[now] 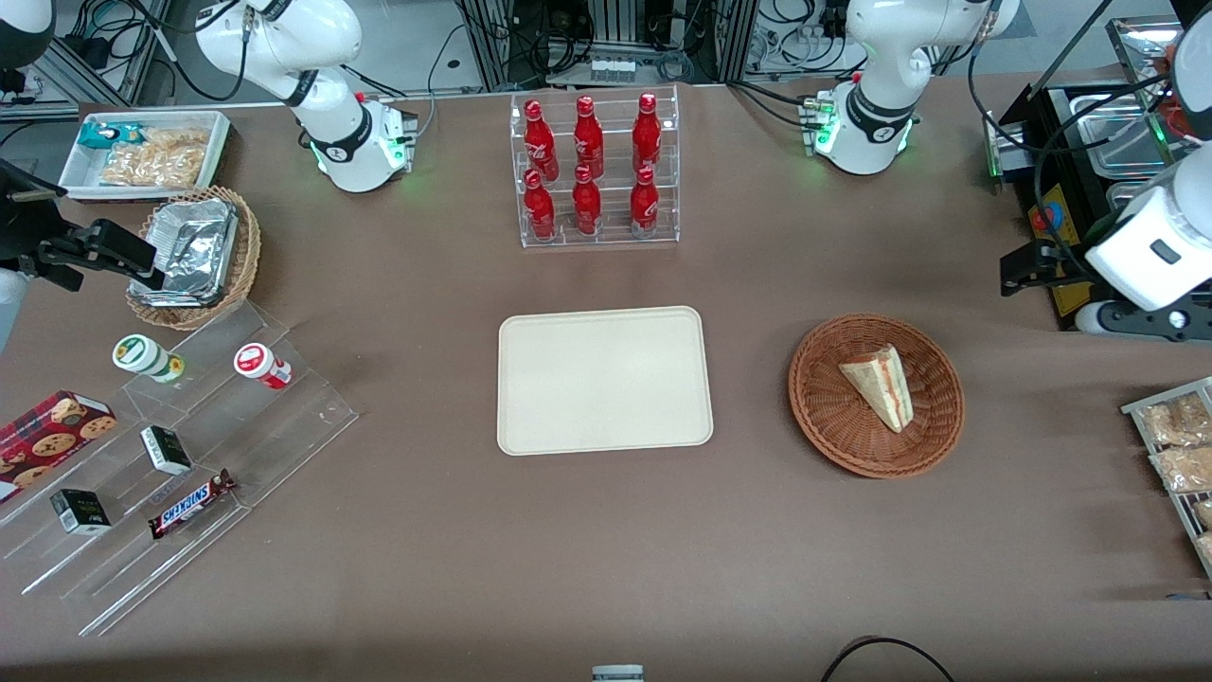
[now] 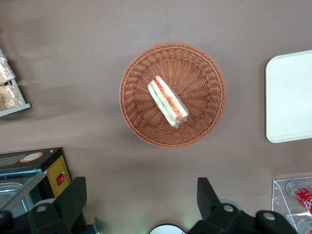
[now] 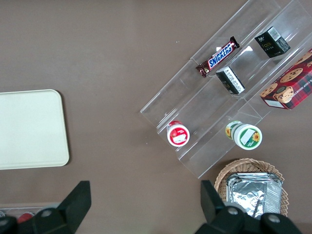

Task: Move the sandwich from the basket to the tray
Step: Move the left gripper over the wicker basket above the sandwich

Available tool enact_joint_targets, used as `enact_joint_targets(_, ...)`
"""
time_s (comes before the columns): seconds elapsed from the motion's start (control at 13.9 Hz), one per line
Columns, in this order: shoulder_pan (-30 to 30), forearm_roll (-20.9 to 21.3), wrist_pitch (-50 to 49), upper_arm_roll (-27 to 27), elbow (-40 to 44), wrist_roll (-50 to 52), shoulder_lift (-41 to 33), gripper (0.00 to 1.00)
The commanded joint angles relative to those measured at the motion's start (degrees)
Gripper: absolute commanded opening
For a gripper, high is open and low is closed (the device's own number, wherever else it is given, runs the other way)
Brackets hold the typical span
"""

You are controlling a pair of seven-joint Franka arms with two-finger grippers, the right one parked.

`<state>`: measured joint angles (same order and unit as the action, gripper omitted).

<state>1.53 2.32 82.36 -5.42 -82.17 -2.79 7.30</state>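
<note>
The sandwich (image 1: 882, 384), a pale wedge with red and green filling along its edge, lies in the round reddish-brown basket (image 1: 833, 426). The cream tray (image 1: 604, 379) sits bare at mid-table, beside the basket toward the parked arm's end. My gripper (image 1: 1023, 270) hangs above the cloth, a little farther from the front camera than the basket and toward the working arm's end. In the left wrist view the gripper (image 2: 141, 195) is open with only cloth between its fingers (image 2: 73, 197). It stands apart from the basket (image 2: 204, 83), the sandwich (image 2: 168, 101) and the tray (image 2: 290, 97).
A black appliance with steel pans (image 1: 1089, 133) stands close to my gripper. A rack of snack packets (image 1: 1179, 445) lies at the working arm's table edge. A clear rack of red bottles (image 1: 592, 170) stands farther from the front camera than the tray. A stepped acrylic display (image 1: 180, 455) and a foil-filled tan basket (image 1: 194, 256) lie toward the parked arm's end.
</note>
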Motion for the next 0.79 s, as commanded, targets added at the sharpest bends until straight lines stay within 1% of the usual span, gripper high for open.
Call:
enact_joint_targets(0.0,0.9,-0.6,1.9,-0.4,-0.1,1.8,1.2,1.00)
enact_joint_targets(0.22,0.9,-0.6,2.8,-0.4,-0.2,2.1,4.2,1.00)
enact_joint_targets(0.36,0.6,-0.6,4.8,-0.6,-2.0,2.0,5.4,1.00)
enact_joint_targets(0.65,0.4,-0.5,11.5,-0.6,-10.1,2.0,5.4,1.00)
enact_joint_targets(0.72,0.4,-0.6,14.1,-0.6,-13.2,2.1,5.1,1.00)
